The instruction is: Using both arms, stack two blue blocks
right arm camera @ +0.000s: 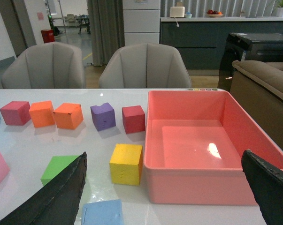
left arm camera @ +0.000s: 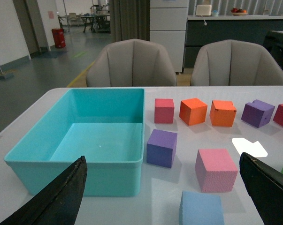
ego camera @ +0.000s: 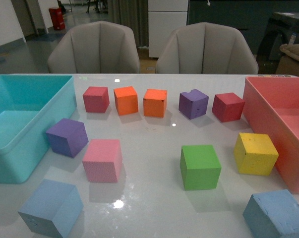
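Nothing here is actually readable, honestly. There's a pinkish sign [left arm camera: 51,15] on the far wall in the left wrist view (way too small and blurry to make out). In the right wrist view a tiny row of coloured marks [right arm camera: 202,89] sits at the far edge of the desk [right arm camera: 28,140], but I can't tell if they're letters or just dots. No brands or numbers legible on anything else.

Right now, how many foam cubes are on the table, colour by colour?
Red cubes: 2
Orange cubes: 2
Purple cubes: 2
Blue cubes: 2
Pink cube: 1
Green cube: 1
Yellow cube: 1
Total: 11 cubes
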